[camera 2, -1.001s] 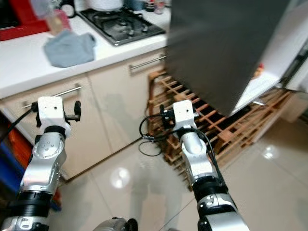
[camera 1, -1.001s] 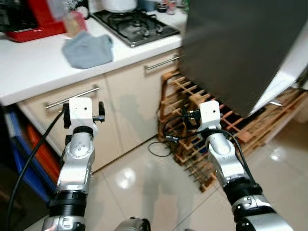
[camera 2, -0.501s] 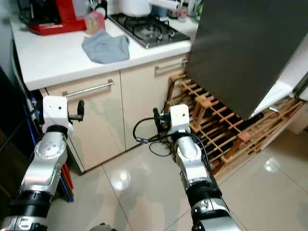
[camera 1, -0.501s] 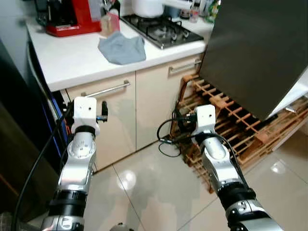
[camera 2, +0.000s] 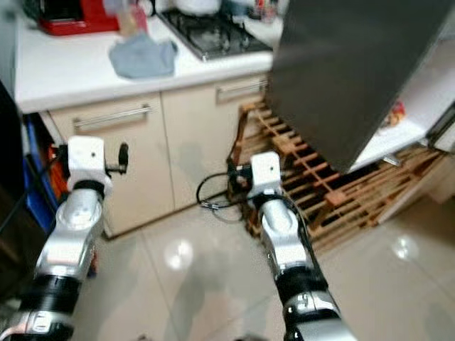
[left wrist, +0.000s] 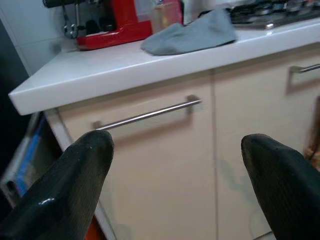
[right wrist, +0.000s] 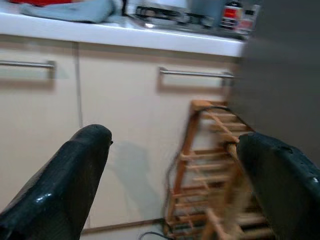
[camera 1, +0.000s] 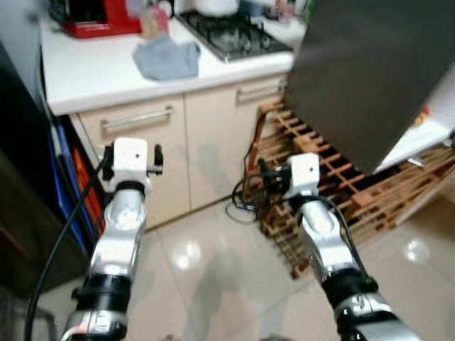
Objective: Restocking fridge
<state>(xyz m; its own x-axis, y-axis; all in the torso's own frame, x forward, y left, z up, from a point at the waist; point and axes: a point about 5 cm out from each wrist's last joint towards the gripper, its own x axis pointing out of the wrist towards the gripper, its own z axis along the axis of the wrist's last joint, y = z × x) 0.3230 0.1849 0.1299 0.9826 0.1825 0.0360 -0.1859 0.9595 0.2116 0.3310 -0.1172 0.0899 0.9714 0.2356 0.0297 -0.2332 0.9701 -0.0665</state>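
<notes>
Approach phase: both grippers empty, fridge door open at the robot's right.

The left gripper has its fingers spread, holding nothing, aimed at the cabinet front below the worktop. The right gripper is likewise spread and empty, facing the wooden rack on the floor. The dark fridge side wall stands above the rack; a grey cloth lies near the worktop's front edge. Judged step: locating stock; next move requires choosing an item to grasp.
</notes>
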